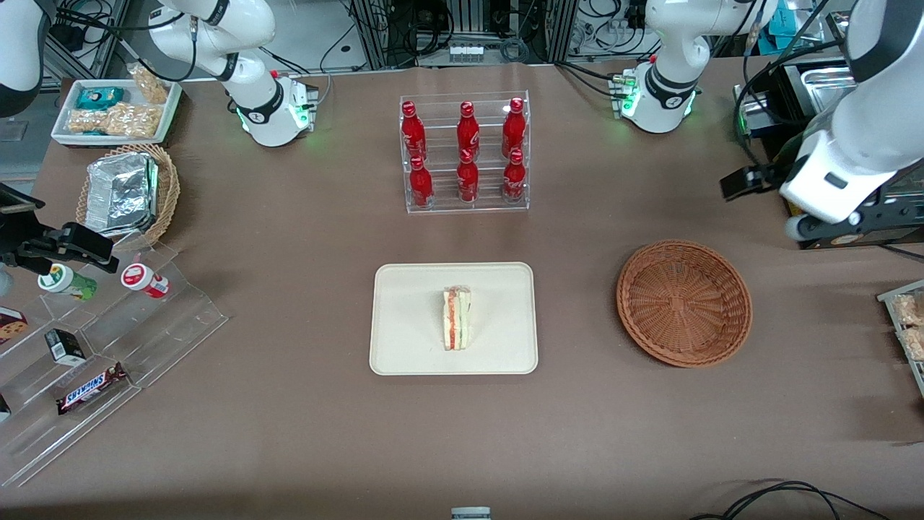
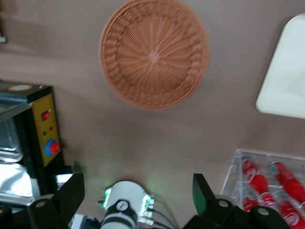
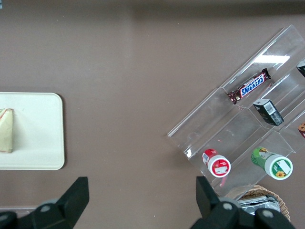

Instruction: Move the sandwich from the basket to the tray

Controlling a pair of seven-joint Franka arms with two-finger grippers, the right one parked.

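Observation:
The sandwich (image 1: 457, 318), a white wedge with orange-red and green layers, lies on the cream-white tray (image 1: 411, 318) near the table's middle. It also shows in the right wrist view (image 3: 5, 130) on the tray (image 3: 38, 133). The reddish-brown basket (image 1: 683, 302) stands empty beside the tray, toward the working arm's end. My left gripper (image 1: 747, 182) hangs high, farther from the front camera than the basket and apart from it. In the left wrist view my gripper (image 2: 138, 183) is open and holds nothing, with the basket (image 2: 154, 52) and a tray corner (image 2: 286, 81) in sight.
A clear rack of red bottles (image 1: 465, 152) stands farther from the front camera than the tray. A stepped acrylic stand with snacks (image 1: 108, 347), a tan basket with foil (image 1: 130, 191) and a snack tray (image 1: 115, 108) lie toward the parked arm's end. A black-yellow control box (image 2: 45, 129) stands near the working arm.

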